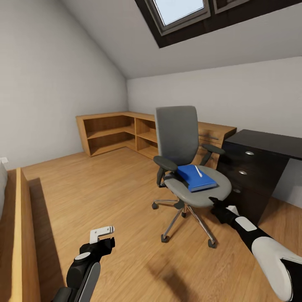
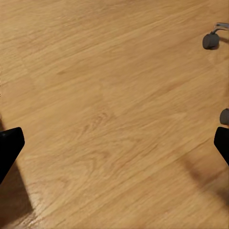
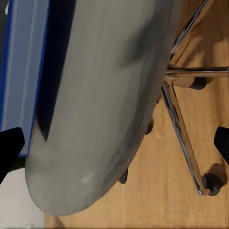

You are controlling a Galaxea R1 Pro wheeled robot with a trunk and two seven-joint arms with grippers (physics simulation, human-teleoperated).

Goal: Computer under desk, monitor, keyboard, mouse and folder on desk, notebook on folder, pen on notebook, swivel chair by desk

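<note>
The swivel chair (image 1: 184, 138) stands mid-room on the wood floor, its grey seat (image 3: 109, 95) facing me. On the seat lies the blue folder (image 1: 196, 178) with the thin white pen (image 1: 198, 171) on top; the folder's edge (image 3: 24, 71) also shows close up. My right gripper (image 1: 214, 204) is open at the seat's front rim, with its fingers spread either side of the seat edge (image 3: 114, 145) and holding nothing. Low over bare floor, my left gripper (image 1: 104, 238) hangs open and empty (image 2: 114, 143). The black desk (image 1: 268, 142) stands right of the chair. The monitor, keyboard, mouse, computer and notebook are out of view.
Low wooden shelving (image 1: 121, 134) runs along the back walls behind the chair. A wooden bed frame (image 1: 19, 235) lines the left edge. The chair's chrome base (image 1: 184, 218) and castors (image 2: 210, 40) spread over the floor. The desk's black drawer unit (image 1: 245, 176) is close to the chair.
</note>
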